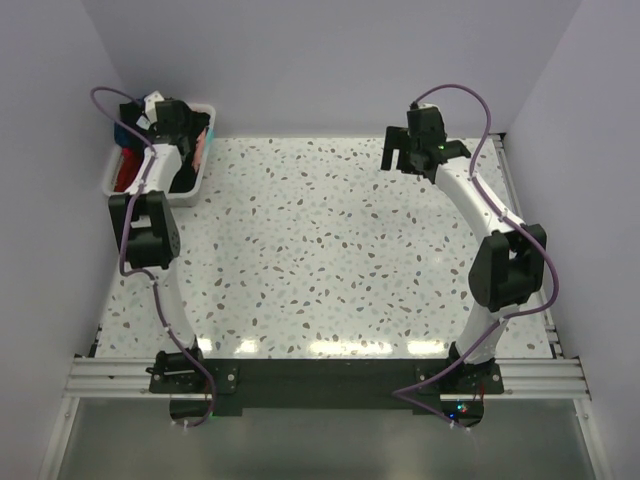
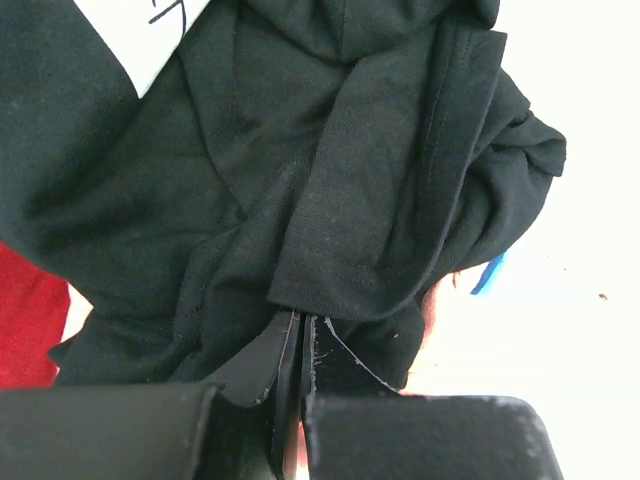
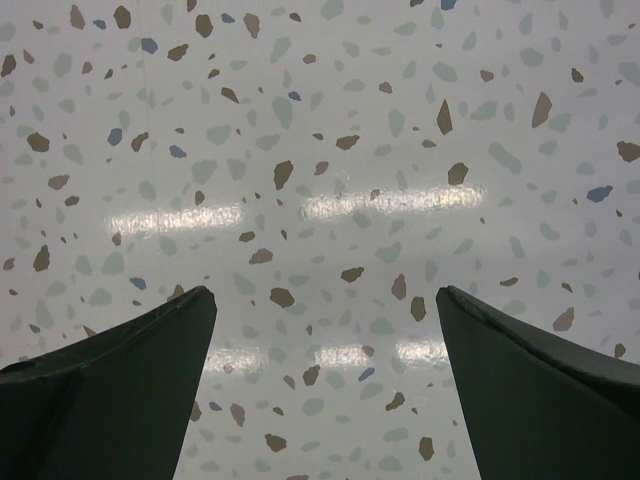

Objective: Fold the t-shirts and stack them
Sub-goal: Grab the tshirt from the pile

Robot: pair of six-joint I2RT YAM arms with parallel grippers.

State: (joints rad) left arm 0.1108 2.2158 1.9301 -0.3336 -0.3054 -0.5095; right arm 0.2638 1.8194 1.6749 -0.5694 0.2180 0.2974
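- Nearest, top view: both arm bases bolted to the metal rail (image 1: 320, 372) at the near table edge. L arm on the left, R arm on the right.
- Table (image 1: 330, 250): white speckled top, w/ light glare near the rail.
- R arm bends up along the right side. The right gripper (image 1: 405, 150) hangs over the far-right part of the table, well apart from the bin.
- R wrist view: right gripper (image 3: 325, 295) has its fingers wide apart w/ nothing between them, only speckled table (image 3: 320, 150) below.
- L arm reaches along the left side to the far-left corner, and the left gripper (image 1: 168, 120) is down inside the white bin (image 1: 150, 192).
- L wrist view: left gripper (image 2: 300, 325) fingers are pressed together, tips right at the hem of a fold of the black t-shirt (image 2: 330, 180). Can't tell if cloth is caught between them, black on black.
- The black t-shirt is crumpled and lies on top of the pile in the bin, filling most of that view.
- A white label (image 2: 150, 40) w/ a dark mark shows at the top left of the black cloth.
- Red t-shirt (image 2: 30, 310) is under the black one, at the left.
- A bit of the salmon-pink t-shirt (image 2: 437, 298) peeks out just right of the fingertips.
- A sliver of the blue t-shirt (image 2: 490, 272) is beside it, against the bin's right side.
- All four shirts are in the bin.
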